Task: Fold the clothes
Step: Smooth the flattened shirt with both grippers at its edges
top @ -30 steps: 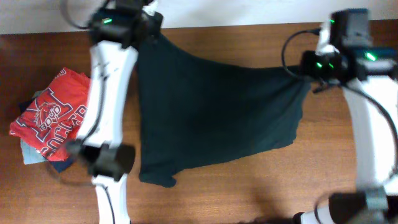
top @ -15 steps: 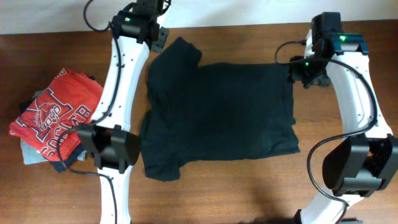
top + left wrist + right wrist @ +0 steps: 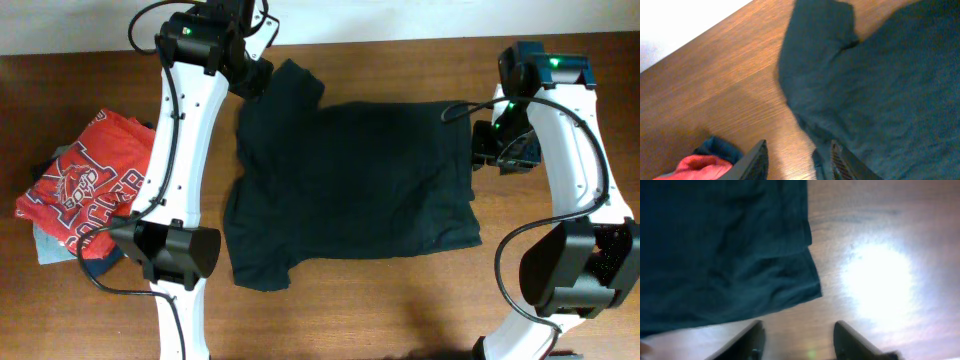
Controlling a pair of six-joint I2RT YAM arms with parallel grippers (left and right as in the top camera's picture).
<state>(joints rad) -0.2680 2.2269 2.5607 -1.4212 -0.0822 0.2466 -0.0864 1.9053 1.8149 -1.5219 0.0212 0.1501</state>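
So, the wooden table [image 3: 400, 310] bears the dark garment [image 3: 350, 190] spread flat at its middle with no fold yet made, the red shirt [image 3: 90, 190] at its left end, and near its far edge the left gripper [image 3: 799, 152] and, beside the garment's right edge, the right gripper [image 3: 799, 332], both partly open and empty.

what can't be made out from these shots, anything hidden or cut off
- Overhead: the folded garments show only their edges, because the red shirt lies over them.
- Left wrist: the dark garment is blurred and runs off the right and bottom edges, so its full outline is lost.
- Right wrist: glare on the table washes out the wood surface there.
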